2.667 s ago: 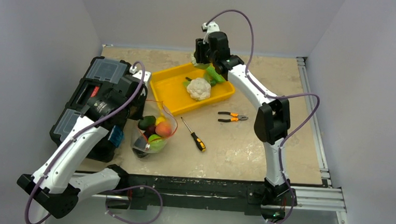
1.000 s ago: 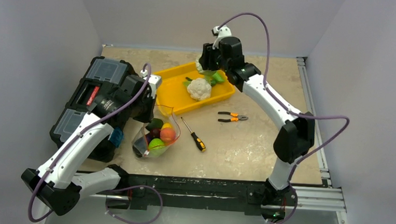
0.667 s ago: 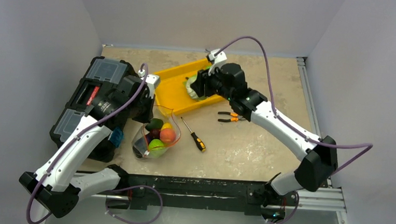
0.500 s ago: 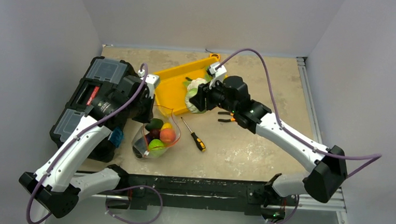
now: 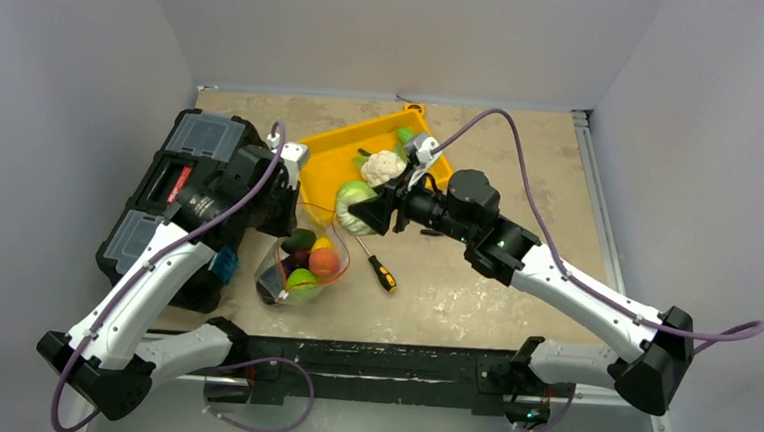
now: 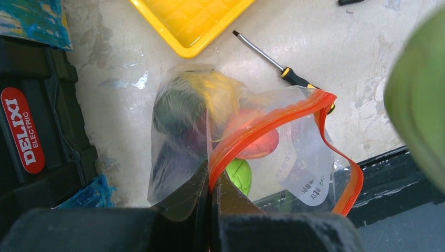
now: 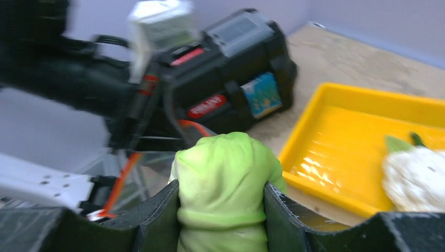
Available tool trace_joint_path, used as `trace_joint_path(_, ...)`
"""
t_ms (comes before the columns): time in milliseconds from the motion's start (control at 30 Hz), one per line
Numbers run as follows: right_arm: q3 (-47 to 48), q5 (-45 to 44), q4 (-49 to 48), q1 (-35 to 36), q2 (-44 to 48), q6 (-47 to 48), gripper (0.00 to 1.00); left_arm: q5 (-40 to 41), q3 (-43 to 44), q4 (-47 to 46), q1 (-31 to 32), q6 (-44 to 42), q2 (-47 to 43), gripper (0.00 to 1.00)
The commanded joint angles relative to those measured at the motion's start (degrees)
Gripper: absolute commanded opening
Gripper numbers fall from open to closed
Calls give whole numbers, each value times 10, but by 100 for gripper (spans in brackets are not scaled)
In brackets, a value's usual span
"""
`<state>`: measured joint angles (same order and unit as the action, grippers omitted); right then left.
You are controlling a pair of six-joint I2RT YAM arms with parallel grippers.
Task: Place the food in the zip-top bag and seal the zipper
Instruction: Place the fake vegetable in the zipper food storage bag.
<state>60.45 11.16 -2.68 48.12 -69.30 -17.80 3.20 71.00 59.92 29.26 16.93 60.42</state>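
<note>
The right gripper [image 7: 223, 220] is clamped on the cabbage [image 7: 225, 173], a finger [image 7: 157, 223] pressed to each side. It holds the cabbage in the air by the near-left edge of the tray [image 5: 326, 173]. The left gripper [image 6: 210, 199] is pinched tight on the bag [image 6: 176, 131] at its zipper [image 6: 273, 113], holding that rim up so the mouth gapes.

From the cabbage, the mouth lies just to the left, a little nearer and lower down. The right arm is the one placed to drop it in. Inside the bag sit the avocado [image 5: 297, 238], the orange-red fruit [image 5: 324, 261] and the lime [image 5: 302, 281]. The cauliflower [image 5: 383, 166] lies in the tray, farther off to the right.

The coming move probably calls for a short carry leftward until the cabbage hangs over the opening. Only one side of the floppy rim is held.
</note>
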Motion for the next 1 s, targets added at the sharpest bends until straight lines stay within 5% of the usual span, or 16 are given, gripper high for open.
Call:
trace_joint_path(0, -1, 19, -120, 67, 29, 21, 0, -4, 6, -28, -4, 1, -5, 0)
trace_joint_path(467, -30, -71, -207, 192, -79, 61, 4, -8, 6, -18, -4, 7, -22, 0)
trace_joint_path(967, -81, -157, -251, 200, -110, 57, 6, 3, 5, -17, -4, 5, -26, 0)
